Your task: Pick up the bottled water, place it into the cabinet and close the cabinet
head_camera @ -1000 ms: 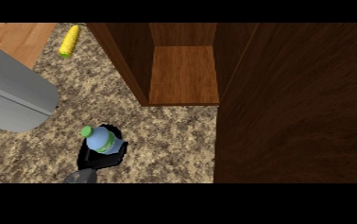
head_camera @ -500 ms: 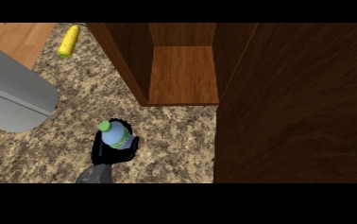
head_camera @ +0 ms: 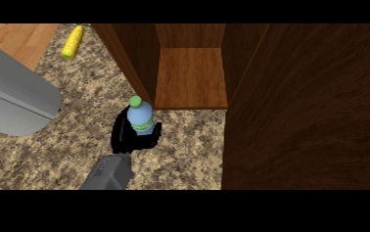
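So, left hand (head_camera: 130,137): black, seen low & left of centre; fingers curled round the bottle's lower part, which is held upright.
Forearm (head_camera: 108,172): grey, brought in from the lower edge, slanted up & to the right twd the hand.
Right hand: not seen in the head view.
Bottle (head_camera: 141,116): clear-blue body w/ a green band; base hidden by the hand. It is placed over the counter, just in front of the cabinet's left front corner, outside the cabinet. Whether it is lifted off the counter can't be told.
Cap (head_camera: 135,100): green, at the bottle's top, seen next to the lower end of the cabinet's left wall.
Counter (head_camera: 80,104): speckled brown-beige stone, spread under the hand & to the left.
Cabinet (head_camera: 123,55): dark wood, stood open just beyond the bottle.
Shelf (head_camera: 192,77): lighter wood, inside the cabinet.
Door (head_camera: 296,108): big dark wood panel, filling the right side of the view.
Grey object (head_camera: 22,104): rounded, at the left edge, well apart from the hand; kind can't be told.
Corn cob (head_camera: 73,42): yellow, laid at top left on the counter, near the cabinet's left side.
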`<state>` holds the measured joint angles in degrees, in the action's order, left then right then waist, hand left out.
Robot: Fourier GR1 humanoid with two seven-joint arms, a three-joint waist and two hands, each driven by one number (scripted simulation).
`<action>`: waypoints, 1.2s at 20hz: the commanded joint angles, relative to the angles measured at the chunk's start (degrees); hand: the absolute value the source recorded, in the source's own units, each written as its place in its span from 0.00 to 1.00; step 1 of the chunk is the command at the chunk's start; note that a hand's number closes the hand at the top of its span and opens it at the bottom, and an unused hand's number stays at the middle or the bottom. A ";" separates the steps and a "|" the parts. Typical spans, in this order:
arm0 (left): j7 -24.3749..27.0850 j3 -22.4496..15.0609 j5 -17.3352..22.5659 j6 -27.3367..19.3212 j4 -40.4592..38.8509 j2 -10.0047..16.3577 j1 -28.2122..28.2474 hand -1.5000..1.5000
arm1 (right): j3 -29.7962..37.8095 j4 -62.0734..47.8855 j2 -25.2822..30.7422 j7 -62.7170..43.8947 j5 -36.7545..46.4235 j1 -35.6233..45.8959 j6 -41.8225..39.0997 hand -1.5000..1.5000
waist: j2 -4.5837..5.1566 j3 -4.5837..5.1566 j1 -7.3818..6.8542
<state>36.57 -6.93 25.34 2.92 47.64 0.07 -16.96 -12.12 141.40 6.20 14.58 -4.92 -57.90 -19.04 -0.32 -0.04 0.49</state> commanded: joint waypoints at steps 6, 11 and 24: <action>-8.60 -12.70 1.16 -20.19 11.39 -0.07 -6.82 1.00 | 2.42 2.56 0.18 -1.29 -5.84 0.64 -0.57 0.00 | 0.12 0.01 0.61; -12.83 -15.75 4.29 -27.73 8.97 -0.07 -15.42 1.00 | 3.59 1.74 -0.45 -3.17 -6.33 4.52 0.69 0.00 | 0.38 0.03 0.67; -16.27 -10.83 6.33 -34.52 -13.83 -0.07 -36.32 1.00 | 6.70 3.05 0.56 -0.58 -8.03 0.44 -3.54 0.00 | 0.66 0.04 2.52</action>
<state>21.09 -20.50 31.00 -31.03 39.95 0.01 -48.46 -6.65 141.11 6.47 13.49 -7.44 -54.70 -20.97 0.41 0.01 2.78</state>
